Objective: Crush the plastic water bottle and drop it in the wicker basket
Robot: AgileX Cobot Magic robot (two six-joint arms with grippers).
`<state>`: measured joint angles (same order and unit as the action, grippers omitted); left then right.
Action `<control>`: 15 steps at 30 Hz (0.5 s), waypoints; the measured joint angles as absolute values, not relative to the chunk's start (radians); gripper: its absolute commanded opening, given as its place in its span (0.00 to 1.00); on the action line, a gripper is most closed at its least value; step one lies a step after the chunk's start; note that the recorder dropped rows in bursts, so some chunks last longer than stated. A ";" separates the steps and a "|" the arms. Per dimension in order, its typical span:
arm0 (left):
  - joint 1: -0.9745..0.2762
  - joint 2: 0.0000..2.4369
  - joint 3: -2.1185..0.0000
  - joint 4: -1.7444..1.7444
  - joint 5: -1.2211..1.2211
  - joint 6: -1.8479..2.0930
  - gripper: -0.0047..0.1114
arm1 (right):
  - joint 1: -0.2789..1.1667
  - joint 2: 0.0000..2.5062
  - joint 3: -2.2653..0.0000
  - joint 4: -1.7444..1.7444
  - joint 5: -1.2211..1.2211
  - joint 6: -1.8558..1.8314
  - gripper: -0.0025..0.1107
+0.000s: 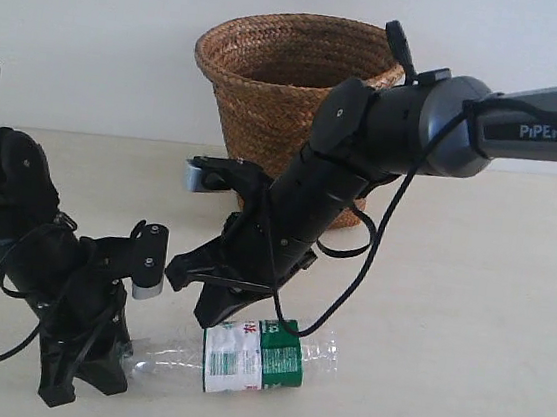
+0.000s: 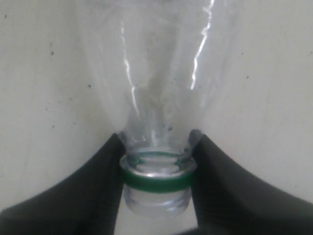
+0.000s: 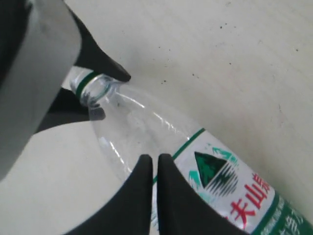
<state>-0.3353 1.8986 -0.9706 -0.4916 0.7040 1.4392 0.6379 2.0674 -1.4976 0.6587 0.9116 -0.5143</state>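
Two grippers work one plastic water bottle [image 1: 251, 358] | left gripper [image 2: 157, 139] clenched on its capless neck, pinning it flat on the table [image 1: 465, 340] | right gripper [image 3: 155, 159] closed and empty, tips at the shoulder just beside the label, likely to press it flat | wicker basket [image 1: 271, 97] beyond the right gripper, apart.

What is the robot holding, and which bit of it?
The left gripper holds the bottle by its neck, at the green ring. The right gripper, jaws shut over the bottle, grips nothing.
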 measured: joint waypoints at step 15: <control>-0.345 1.899 -0.971 -0.497 0.687 1.437 0.08 | 0.638 2.104 -1.504 0.663 0.921 -0.513 0.02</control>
